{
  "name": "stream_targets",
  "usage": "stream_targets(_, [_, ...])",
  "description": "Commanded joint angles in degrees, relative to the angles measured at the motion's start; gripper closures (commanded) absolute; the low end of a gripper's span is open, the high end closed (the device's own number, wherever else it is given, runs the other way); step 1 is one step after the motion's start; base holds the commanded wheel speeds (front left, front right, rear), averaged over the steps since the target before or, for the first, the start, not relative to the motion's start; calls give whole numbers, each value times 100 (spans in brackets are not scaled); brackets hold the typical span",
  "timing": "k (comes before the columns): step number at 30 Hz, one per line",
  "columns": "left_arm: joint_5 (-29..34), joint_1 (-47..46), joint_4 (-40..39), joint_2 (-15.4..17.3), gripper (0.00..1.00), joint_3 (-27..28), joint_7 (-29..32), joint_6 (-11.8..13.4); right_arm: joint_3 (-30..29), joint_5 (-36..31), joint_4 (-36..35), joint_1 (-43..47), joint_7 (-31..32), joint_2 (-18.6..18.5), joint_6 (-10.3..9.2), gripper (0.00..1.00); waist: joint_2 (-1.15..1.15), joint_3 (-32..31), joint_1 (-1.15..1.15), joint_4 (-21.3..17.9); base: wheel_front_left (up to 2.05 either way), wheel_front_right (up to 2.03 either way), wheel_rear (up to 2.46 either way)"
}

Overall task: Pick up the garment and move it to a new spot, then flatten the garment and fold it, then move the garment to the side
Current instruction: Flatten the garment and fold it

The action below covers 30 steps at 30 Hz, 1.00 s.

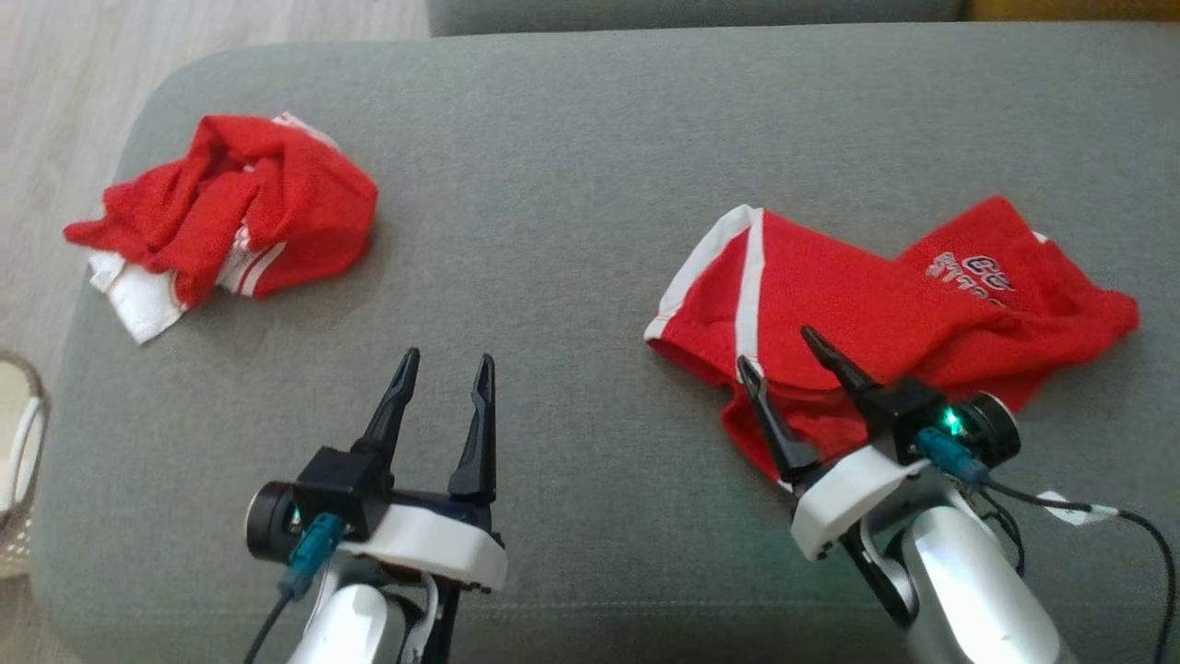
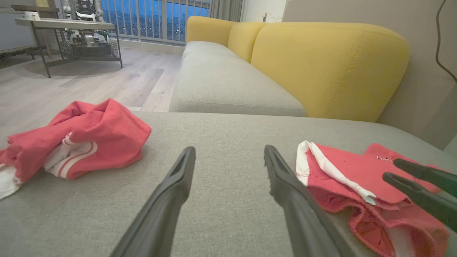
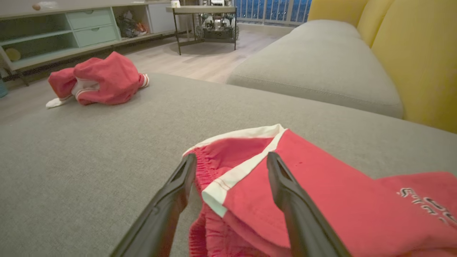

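A red garment (image 1: pixel 857 295) with white side stripes and lettering lies partly spread on the right of the grey cushion (image 1: pixel 572 184). My right gripper (image 1: pixel 777 350) is open over its near left edge, one finger either side of the white-trimmed hem (image 3: pixel 228 182). In the right wrist view the right gripper (image 3: pixel 231 156) straddles that hem, with nothing pinched between the fingers. The garment (image 2: pixel 342 167) and the right gripper (image 2: pixel 391 168) also show in the left wrist view. My left gripper (image 1: pixel 447 357) is open above bare cushion in the near middle, holding nothing; the left gripper (image 2: pixel 229 149) points across the cushion.
A second red and white garment (image 1: pixel 249 203) lies crumpled at the far left of the cushion. A pale basket (image 1: pixel 18 443) stands on the floor by the left edge. A yellow sofa back (image 2: pixel 328 64) rises beyond, with a metal-legged table (image 2: pixel 64 25) on the wood floor.
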Motion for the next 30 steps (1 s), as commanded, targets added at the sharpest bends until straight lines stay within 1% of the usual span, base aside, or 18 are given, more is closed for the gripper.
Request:
stream_targets(1, [-21,-268,-138,4,0,139,-30,37,125,16,-54,-251,-17,23,-2,0,0,58,0,104,0,0,0])
stream_targets(9, [-49,-273,-107,4,0,126,-30,70,-16,194,505,-380,23,37,-2,0,0,132,0,245,0,0,0])
stream_targets(10, [-47,-279,-107,4,0,119,-30,75,-34,244,553,-393,30,40,-2,5,0,139,0,252,0,0,0])
stream_targets(12, [-42,-296,-110,4,0,102,-30,83,-63,374,631,-425,47,45,-2,100,0,156,0,255,0,0,0])
stream_targets(18, [-54,-341,-97,4,0,74,-30,107,-126,509,738,-525,4,54,-2,100,0,176,0,223,0,0,0])
stream_targets(23, [-52,-331,-71,4,0,76,-30,110,-148,572,433,-706,-95,58,-2,100,0,117,0,191,0,0,0])
stream_targets(26, [-41,-317,-65,4,0,73,-30,102,-145,573,187,-1072,12,10,-2,100,0,95,0,179,0,0,0])
stream_targets(30, [-48,-346,-58,4,0,25,-30,80,-159,642,64,-1704,271,-185,-2,100,0,118,0,228,0,0,0])
